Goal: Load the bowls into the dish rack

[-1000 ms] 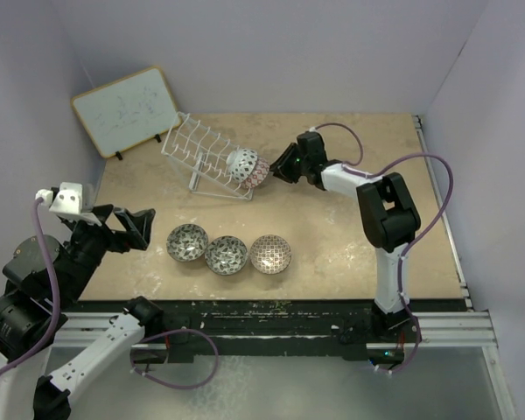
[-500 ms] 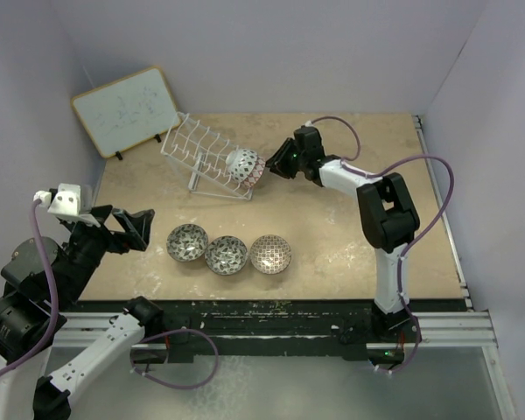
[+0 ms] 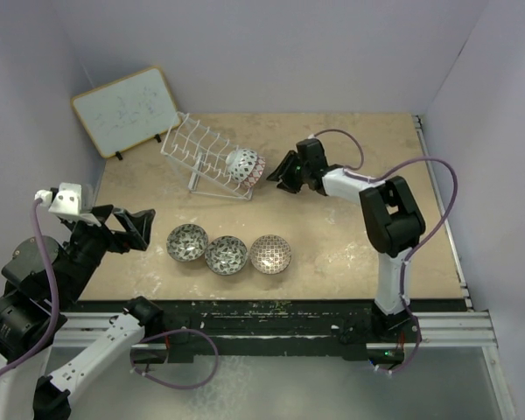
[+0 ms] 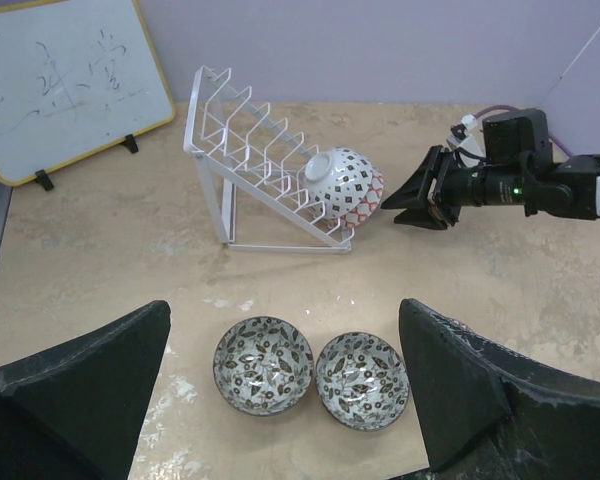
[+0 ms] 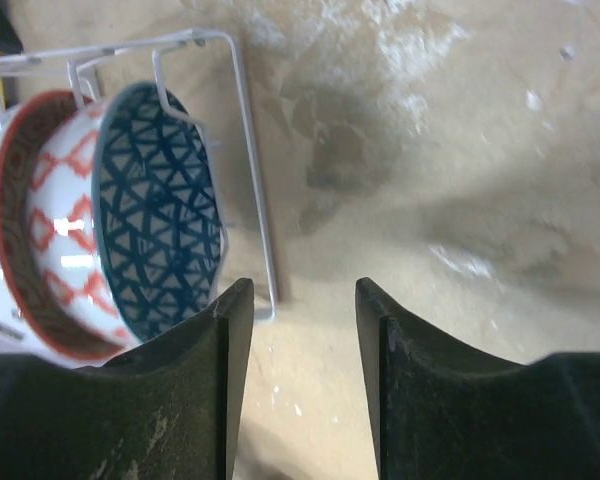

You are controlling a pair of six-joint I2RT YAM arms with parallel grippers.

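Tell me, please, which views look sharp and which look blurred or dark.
Top external: evenly lit, sharp, faint shadows. Left wrist: dish rack crisp, left fingers dark and soft. Right wrist: blue bowl fairly crisp, right fingers blurred.

Getting soft, even overhead light across table (image 3: 350, 236); rendering top view sharp. Throwing only faint shadows under dish rack (image 4: 270, 175). Catching pale glare patches on table in right wrist view. Blurring right fingers (image 5: 450, 400) close to lens. Sinking left fingers (image 4: 80, 400) into near-black, detail lost.
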